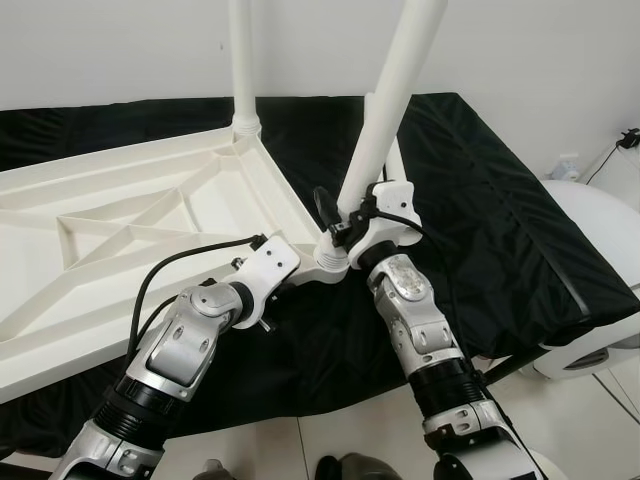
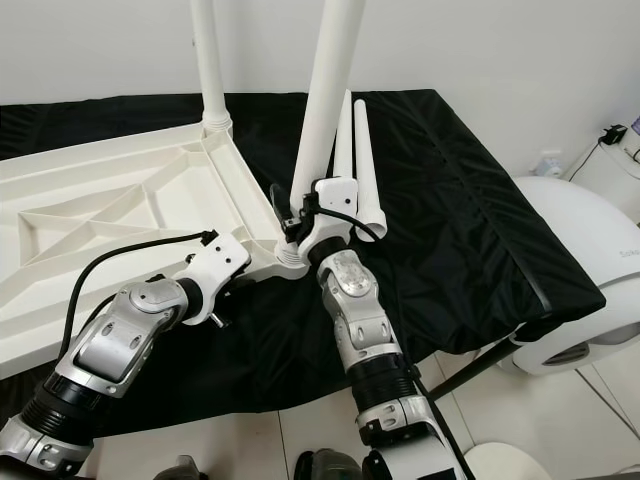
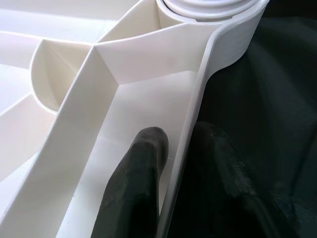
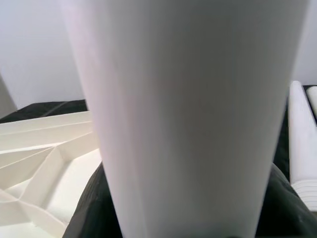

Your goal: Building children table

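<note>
Left claw (image 3: 173,193): I've got it clamped across the tabletop (image 1: 120,230) rim, just beside the corner socket.
Right claw (image 2: 300,225): fingers wrapped round the tilted leg (image 2: 325,110) in that socket.

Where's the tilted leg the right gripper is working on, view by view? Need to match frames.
Left eye: tilted leg right of centre, leaning from the top edge down to the tabletop corner.
Right eye: tilted leg at centre, same lean.
Left wrist: its base collar at the top edge.
Right wrist: close, blurred white column.
Shared landmark: upturned white tabletop.
</note>
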